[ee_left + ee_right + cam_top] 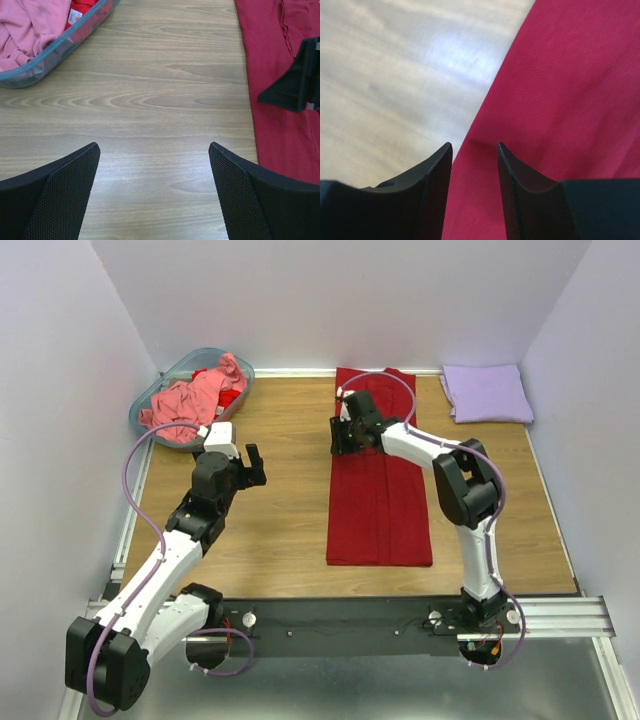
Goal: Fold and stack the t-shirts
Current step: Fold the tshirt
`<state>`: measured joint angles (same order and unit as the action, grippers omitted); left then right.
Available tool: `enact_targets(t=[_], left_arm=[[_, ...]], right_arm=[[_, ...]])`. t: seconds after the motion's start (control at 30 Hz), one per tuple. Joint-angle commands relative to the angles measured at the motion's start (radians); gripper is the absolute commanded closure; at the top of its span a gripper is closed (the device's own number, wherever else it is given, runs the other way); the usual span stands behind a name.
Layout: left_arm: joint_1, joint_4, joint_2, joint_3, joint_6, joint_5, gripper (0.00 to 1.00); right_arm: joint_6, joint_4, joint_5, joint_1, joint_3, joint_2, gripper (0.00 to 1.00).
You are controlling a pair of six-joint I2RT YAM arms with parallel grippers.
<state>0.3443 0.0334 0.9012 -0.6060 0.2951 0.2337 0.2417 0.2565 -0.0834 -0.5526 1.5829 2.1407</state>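
Tees, at least four: red tee (380, 510), lavender tee (487, 392), pink tee (190, 398), another red tee.

Soft, even light is coming from overhead, keeping the wooden table (280, 510) bright in the top view and laying only faint shadows beside the arms and the teal basket (137, 418). In the right wrist view pale glare is washing out the wood at upper left, and the fingers (432, 200) of the right gripper (474, 146) are blurring at their near edges while the dark red t-shirt (560, 100) is looking soft and blurred. The left wrist view is rendering the grain crisply, the mesh fingers (60, 195) of the left gripper (152, 146) sitting dark in the foreground.
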Motion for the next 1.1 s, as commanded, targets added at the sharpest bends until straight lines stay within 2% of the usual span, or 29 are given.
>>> enact_targets(t=[0.0,0.27,0.4,0.8,1.07], left_arm=[[0.001,0.002,-0.015,-0.029,-0.014,-0.010,0.03],[0.001,0.007,-0.012,-0.029,-0.017,-0.007,0.03],[0.001,0.007,-0.010,-0.029,-0.016,-0.010,0.03],[-0.001,0.014,-0.004,-0.029,-0.011,-0.011,0.03],[0.001,0.033,0.030,-0.041,0.035,-0.019,0.03]], right_arm=[[-0.009,-0.011,0.076,-0.003,0.095,0.067,0.52],[0.013,-0.016,0.063,-0.003,0.164,0.182,0.52],[0.010,-0.023,0.025,-0.013,0.132,0.179,0.52],[0.022,-0.034,-0.036,-0.184,0.051,0.168,0.52],[0.022,-0.030,0.010,-0.199,0.170,0.131,0.50]])
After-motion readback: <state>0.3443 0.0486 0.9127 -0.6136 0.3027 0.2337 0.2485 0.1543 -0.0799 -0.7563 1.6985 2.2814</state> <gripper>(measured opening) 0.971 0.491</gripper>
